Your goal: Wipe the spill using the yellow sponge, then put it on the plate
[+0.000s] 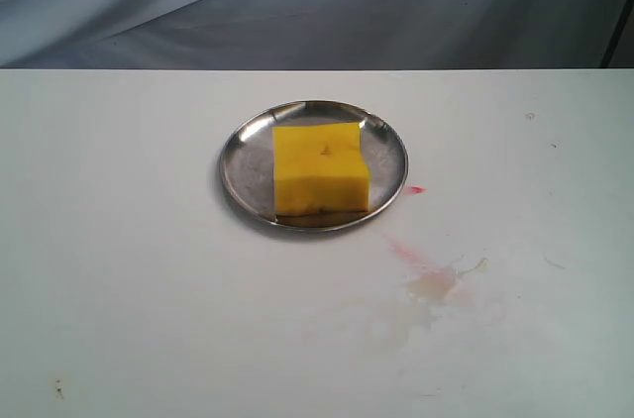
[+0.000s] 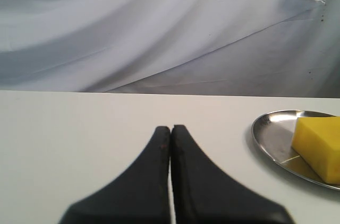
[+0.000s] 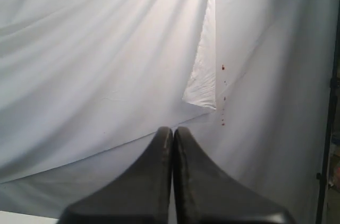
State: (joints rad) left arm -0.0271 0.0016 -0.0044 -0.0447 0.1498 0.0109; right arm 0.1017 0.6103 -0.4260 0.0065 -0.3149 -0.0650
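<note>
The yellow sponge (image 1: pixel 321 168) lies flat in the middle of the steel plate (image 1: pixel 243 168) on the white table. The pale tan spill (image 1: pixel 436 286) spreads on the table to the front right of the plate, with pink-red smears beside it. Neither gripper appears in the exterior view. In the left wrist view my left gripper (image 2: pixel 171 127) is shut and empty above the table, and the plate (image 2: pixel 271 136) with the sponge (image 2: pixel 321 144) sits off to its side. My right gripper (image 3: pixel 172 128) is shut and empty, facing the white backdrop cloth.
A pink-red smear (image 1: pixel 416 190) marks the table just right of the plate, and another (image 1: pixel 408 252) runs toward the spill. A small dark speck (image 1: pixel 58 388) lies near the front left corner. White cloth hangs behind the table's far edge.
</note>
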